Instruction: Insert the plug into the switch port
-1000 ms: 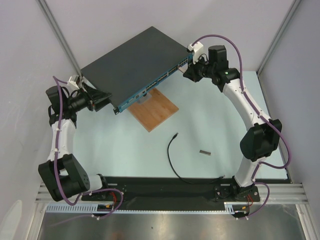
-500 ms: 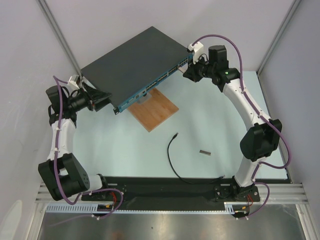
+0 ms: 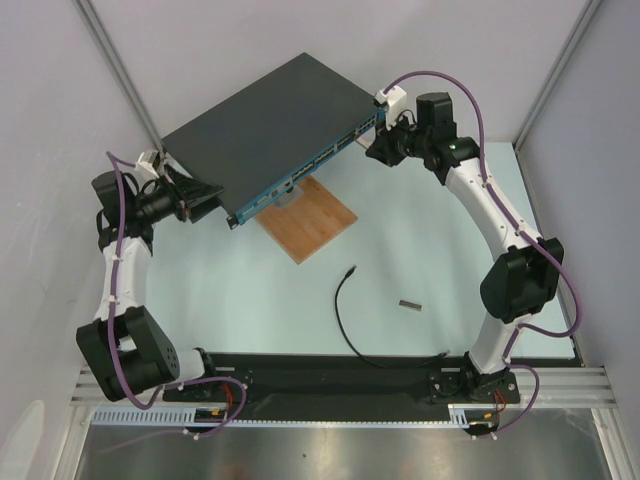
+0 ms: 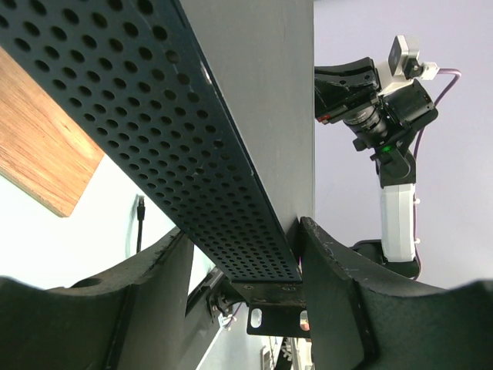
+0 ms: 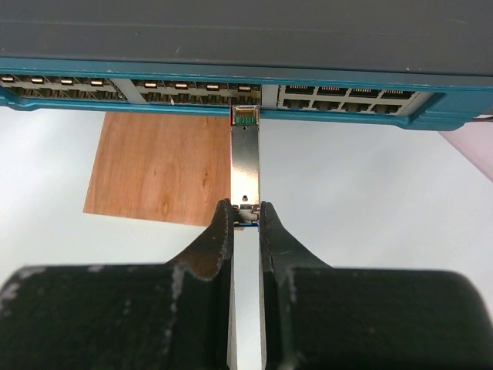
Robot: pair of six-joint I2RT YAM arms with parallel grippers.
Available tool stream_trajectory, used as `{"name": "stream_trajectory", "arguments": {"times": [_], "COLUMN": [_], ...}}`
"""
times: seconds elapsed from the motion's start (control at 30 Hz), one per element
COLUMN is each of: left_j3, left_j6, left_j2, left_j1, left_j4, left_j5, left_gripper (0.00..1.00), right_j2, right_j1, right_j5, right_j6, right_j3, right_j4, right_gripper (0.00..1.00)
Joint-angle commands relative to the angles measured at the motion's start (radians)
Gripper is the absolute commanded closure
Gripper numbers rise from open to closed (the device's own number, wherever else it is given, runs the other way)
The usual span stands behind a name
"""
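Observation:
The switch, a flat dark-grey box [image 3: 265,110] with a teal front strip [image 3: 312,163], lies slanted at the back. My left gripper [image 3: 203,196] is shut on its left end [image 4: 231,193], one finger on each face. My right gripper [image 3: 381,148] is shut on the plug, a short grey metal piece [image 5: 246,166]. The far tip of that piece meets a port [image 5: 245,116] in the teal strip [image 5: 192,77]; I cannot tell how deep it sits. The black tip of a thin cable [image 3: 342,325] lies loose on the table, far from both grippers. It also shows in the left wrist view [image 4: 140,202].
A brown wooden board [image 3: 310,218] lies under and in front of the switch. It also shows in the right wrist view [image 5: 158,166]. A second short grey metal piece [image 3: 410,303] lies on the table right of the cable. Walls stand close behind and beside the switch.

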State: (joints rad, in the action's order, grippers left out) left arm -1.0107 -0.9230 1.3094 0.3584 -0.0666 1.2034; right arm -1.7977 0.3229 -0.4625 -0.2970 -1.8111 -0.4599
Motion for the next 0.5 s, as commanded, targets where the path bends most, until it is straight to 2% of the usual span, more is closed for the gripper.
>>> {"name": "stream_trajectory", "arguments": {"times": [0.0,0.47], "left_j3": [-0.037,-0.046], "left_j6": [0.093,0.096], "left_j2": [0.042,0.048], "left_j1": [-0.058,-0.056], "left_j4": [0.074,0.074], "left_j5": [-0.084,-0.082], "left_gripper": [1.00,1.00], "right_j2": [0.037,-0.008], "right_j1": [-0.002,-0.002], "right_j5": [-0.019,-0.021], "right_j6": [0.012,0.021], "right_j3": [-0.005,-0.057], "right_j4": [0.015,0.020], "right_gripper": [1.00,1.00]}}
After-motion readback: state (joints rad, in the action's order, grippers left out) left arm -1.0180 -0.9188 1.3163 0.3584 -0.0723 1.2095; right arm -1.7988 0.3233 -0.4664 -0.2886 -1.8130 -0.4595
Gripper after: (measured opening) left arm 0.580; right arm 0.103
